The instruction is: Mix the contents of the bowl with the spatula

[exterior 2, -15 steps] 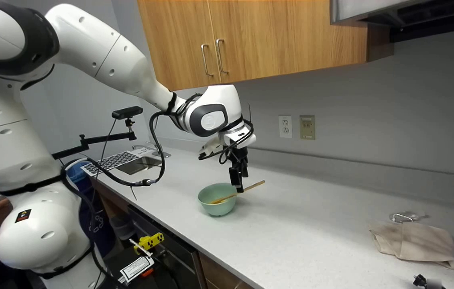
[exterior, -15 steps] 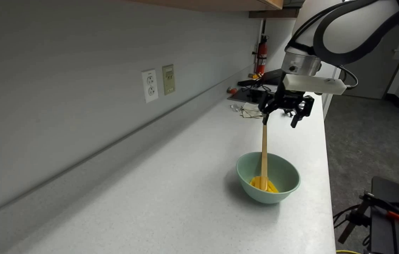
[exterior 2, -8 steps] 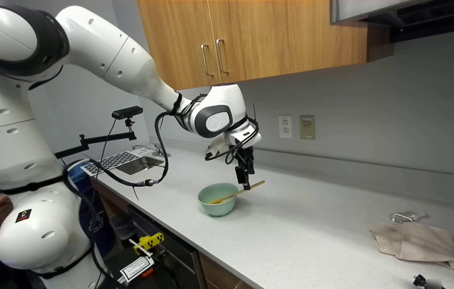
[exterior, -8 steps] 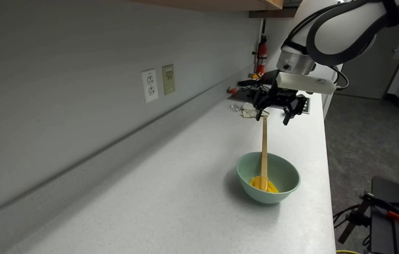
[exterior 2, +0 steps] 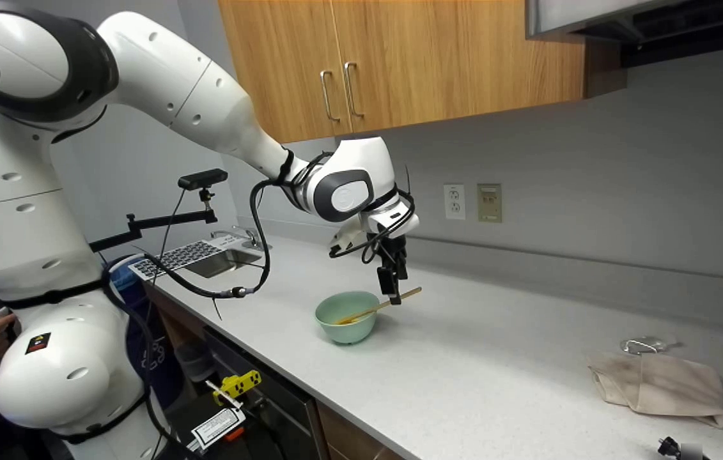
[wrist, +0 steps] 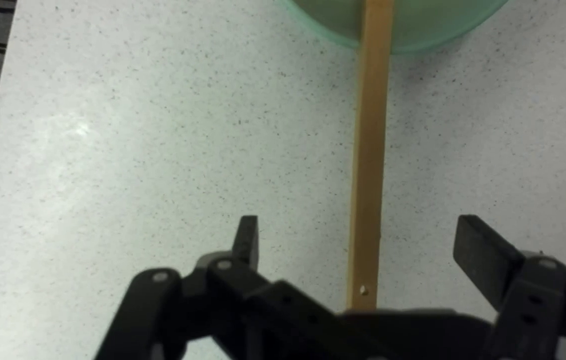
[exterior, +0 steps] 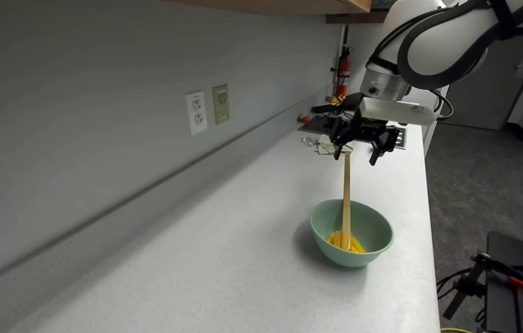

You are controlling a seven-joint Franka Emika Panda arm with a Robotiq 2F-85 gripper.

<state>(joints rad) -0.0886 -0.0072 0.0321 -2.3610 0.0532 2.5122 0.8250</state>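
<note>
Bowl point(exterior: 374, 226): set upright on the counter point(exterior: 196, 259).
Spatula point(exterior: 346, 201): flat end placed in the bowl, on the contents point(exterior: 357, 246); handle tilted and carried over the bowl's rim, its tip outside.
Contents: seen as yellow pieces at the bottom of the bowl, partly covered by the spatula.
Gripper point(wrist: 358, 222): held above the counter near the bowl, outside its rim; fingers set wide apart; in the wrist view the handle is seen between them, a gap shown on each side.
Cloth point(exterior 2: 661, 386): laid on the counter, well apart from the bowl.
Sink point(exterior 2: 217, 263): sited on the bowl's side away from the cloth.
</note>
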